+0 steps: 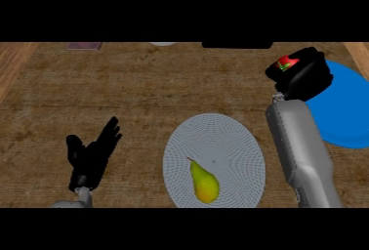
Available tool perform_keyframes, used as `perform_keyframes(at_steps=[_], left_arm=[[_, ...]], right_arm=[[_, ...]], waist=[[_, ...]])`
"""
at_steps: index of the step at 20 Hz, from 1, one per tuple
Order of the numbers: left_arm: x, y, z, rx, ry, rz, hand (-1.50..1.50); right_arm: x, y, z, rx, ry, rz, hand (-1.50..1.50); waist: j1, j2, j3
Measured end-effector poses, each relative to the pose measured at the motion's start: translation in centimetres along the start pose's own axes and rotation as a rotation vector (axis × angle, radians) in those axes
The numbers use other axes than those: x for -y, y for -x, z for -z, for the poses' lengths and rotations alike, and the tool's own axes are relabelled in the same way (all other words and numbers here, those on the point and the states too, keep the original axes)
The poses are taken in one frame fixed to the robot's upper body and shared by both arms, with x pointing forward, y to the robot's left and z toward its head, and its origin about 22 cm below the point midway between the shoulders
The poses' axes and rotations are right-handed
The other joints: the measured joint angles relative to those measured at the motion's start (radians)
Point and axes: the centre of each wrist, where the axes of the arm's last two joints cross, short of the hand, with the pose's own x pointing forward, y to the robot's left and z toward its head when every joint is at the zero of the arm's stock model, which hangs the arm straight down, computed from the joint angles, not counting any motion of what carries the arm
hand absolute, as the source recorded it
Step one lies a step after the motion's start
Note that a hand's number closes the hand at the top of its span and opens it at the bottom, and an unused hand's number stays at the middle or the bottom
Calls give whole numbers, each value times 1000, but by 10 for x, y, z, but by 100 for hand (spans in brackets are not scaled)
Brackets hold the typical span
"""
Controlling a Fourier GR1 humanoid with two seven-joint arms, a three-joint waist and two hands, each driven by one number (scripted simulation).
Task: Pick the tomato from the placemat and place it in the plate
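My right hand point(302, 73) is curled round the red tomato point(285, 63), of which only a small red and green patch shows at the hand's upper left. The hand hovers over the left edge of the blue plate point(349, 117) at the right of the counter. The grey oval placemat point(216, 141) lies in the middle, near the front. My left hand point(92, 156) rests open at the lower left, fingers up, holding nothing.
A yellow pear point(204, 183) lies on the placemat's front part. Along the counter's far edge sit a dark object point(238, 44), a pale round thing point(163, 43) and a small flat item point(85, 46). Wood borders show at both upper corners.
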Motion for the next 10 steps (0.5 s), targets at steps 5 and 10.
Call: perform_keyframes(at_steps=[5,10], left_arm=[[0,-1,-2,-6,-5,4,0],[-3,2,-3,-5,-4,1,0]], right_arm=[[-6,39,33,-65,107,-37,150],[-10,81,70,-137,154,-51,150]], waist=[[-5,-1,-1],[-6,-2,0]])
